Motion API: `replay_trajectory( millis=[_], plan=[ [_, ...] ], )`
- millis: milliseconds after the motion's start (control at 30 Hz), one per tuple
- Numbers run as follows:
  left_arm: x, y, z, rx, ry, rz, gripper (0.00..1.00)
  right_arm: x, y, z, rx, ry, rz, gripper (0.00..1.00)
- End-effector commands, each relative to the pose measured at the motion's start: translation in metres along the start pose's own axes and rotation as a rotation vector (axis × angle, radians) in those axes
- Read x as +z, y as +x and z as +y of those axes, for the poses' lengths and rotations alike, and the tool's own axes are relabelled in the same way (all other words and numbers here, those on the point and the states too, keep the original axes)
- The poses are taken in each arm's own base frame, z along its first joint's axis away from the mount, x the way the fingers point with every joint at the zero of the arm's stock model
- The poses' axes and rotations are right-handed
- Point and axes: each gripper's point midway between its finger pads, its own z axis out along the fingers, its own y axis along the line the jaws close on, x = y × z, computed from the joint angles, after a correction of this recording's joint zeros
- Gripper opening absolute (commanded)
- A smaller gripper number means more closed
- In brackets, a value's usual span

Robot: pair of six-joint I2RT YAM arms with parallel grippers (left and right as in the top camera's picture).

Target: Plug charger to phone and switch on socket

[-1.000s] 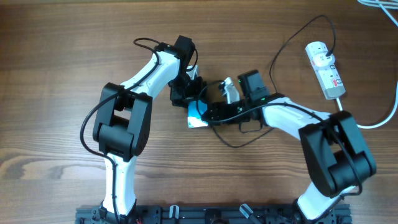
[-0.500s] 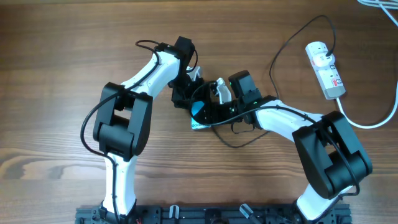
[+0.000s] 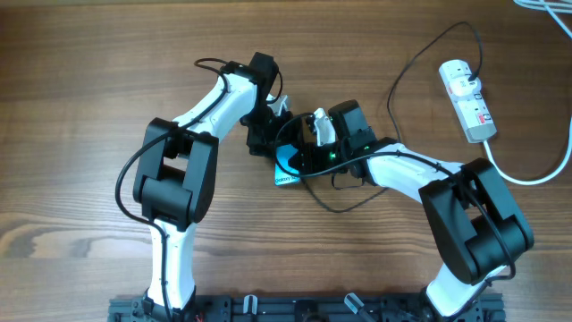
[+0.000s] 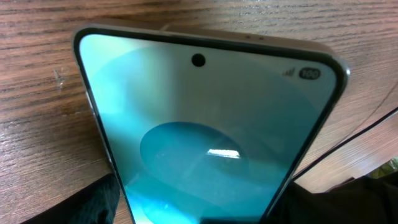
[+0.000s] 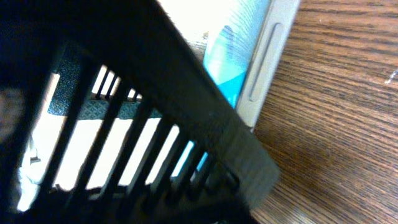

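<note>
The phone (image 3: 286,167) lies near the table's middle, its teal screen up. My left gripper (image 3: 274,143) reaches it from the far side. In the left wrist view the phone's top end fills the middle of the frame, with a dark finger at each bottom corner and wood above and on both sides. My right gripper (image 3: 306,156) crowds the phone's right side. There, a blurred ribbed finger (image 5: 186,118) covers much of the phone (image 5: 245,56), hiding its jaws. The charger cable (image 3: 393,89) runs from the socket (image 3: 469,103) towards the grippers; its plug tip is hidden.
The socket's thick white cord (image 3: 536,179) curves off the right edge. The thin black cable (image 3: 335,204) loops on the wood in front of the right arm and passes the phone's right side (image 4: 348,140). Another white cable (image 3: 545,9) crosses the far right corner.
The right arm has edged left, its gripper still at the phone's right side. The left arm has hardly moved, and the phone has shifted only slightly.
</note>
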Motion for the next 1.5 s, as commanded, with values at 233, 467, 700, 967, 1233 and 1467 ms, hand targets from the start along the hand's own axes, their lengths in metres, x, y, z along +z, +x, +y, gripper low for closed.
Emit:
replay_trajectory(
  millis=[233,467,700,967,1233,1467],
  plan=[
    [0.007,0.004,-0.003,0.006,0.027,0.029,1.00,0.003,0.002,0.002,-0.005,-0.015,0.012,0.04],
    [0.005,0.004,-0.003,0.032,0.028,0.026,0.94,0.003,0.003,0.004,0.055,-0.025,0.017,0.04],
    [-0.035,0.000,-0.020,0.091,0.154,-0.043,0.94,0.001,0.006,0.028,0.046,-0.158,0.056,0.04],
    [-0.126,0.004,-0.055,0.205,0.528,-0.168,0.91,-0.042,-0.023,0.115,-0.027,-0.622,0.058,0.04],
    [-0.182,0.017,-0.074,0.305,0.737,-0.247,0.82,-0.102,-0.063,0.145,-0.039,-0.800,-0.032,0.04],
    [-0.210,0.029,-0.098,0.389,0.919,-0.251,0.76,-0.112,-0.078,0.129,0.001,-0.783,-0.083,0.05]
  ],
)
